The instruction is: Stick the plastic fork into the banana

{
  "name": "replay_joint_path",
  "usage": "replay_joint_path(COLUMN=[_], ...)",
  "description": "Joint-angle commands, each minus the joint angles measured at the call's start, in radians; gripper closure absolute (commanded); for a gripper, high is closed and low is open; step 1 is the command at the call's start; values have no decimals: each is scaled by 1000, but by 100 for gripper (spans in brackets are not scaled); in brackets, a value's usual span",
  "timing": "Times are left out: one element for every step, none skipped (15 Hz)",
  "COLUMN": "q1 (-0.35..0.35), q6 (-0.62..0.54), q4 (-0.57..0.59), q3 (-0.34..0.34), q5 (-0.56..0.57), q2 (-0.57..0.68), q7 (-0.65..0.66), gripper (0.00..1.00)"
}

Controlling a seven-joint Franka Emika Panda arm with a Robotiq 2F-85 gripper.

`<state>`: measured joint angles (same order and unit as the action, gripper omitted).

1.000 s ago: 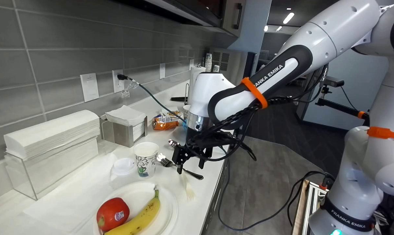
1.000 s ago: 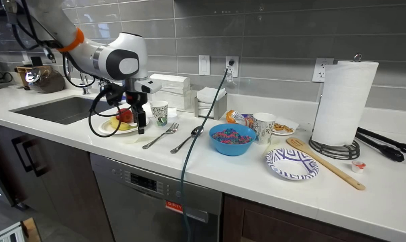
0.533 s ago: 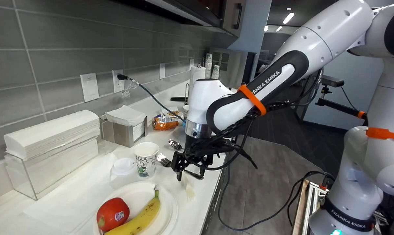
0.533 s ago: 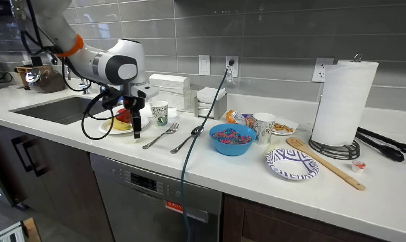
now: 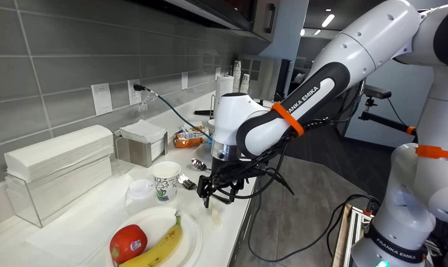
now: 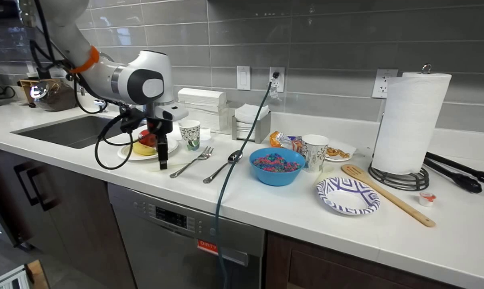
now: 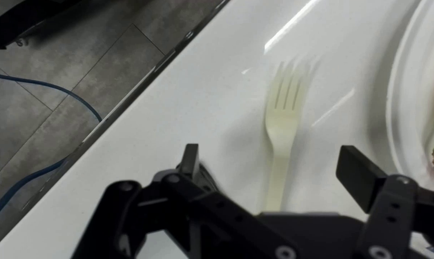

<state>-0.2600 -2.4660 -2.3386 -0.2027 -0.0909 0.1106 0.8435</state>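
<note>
One fork, handle under claw, tines away

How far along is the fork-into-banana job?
Done: only the lining up, it seems. The open gripper has its jaws on either side of the plastic fork in the wrist view.
In hand: nothing gripped. The plastic fork lies on the counter, with a gap to each jaw.
Left: grip, lift, carry and stick it in. The banana lies apart from it, on the plate.

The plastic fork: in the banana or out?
Out: the wrist view shows the plastic fork lying on the counter, beside the plate that holds the banana.
</note>
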Motion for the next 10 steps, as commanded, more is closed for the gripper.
replay_joint_path(q1=[-12, -13, -13, -12, -13, -13, -14, -15, -18, -21], q6=[-7, -8, -10, -15, -21, -23, -21, -22, -26, -32], q4=[2, 4, 7, 9, 10, 15, 21, 26, 28, 30], q3=[18, 20, 20, 20, 20, 17, 14, 13, 14, 15], q5=[120, 149, 171, 185, 198, 198, 195, 190, 193, 196], q2=[12, 15, 19, 24, 26, 33, 40, 44, 47, 50], q7=[87, 107, 118, 126, 137, 136, 134, 131, 136, 140], gripper=[24, 22, 22, 26, 23, 23, 22, 22, 22, 23])
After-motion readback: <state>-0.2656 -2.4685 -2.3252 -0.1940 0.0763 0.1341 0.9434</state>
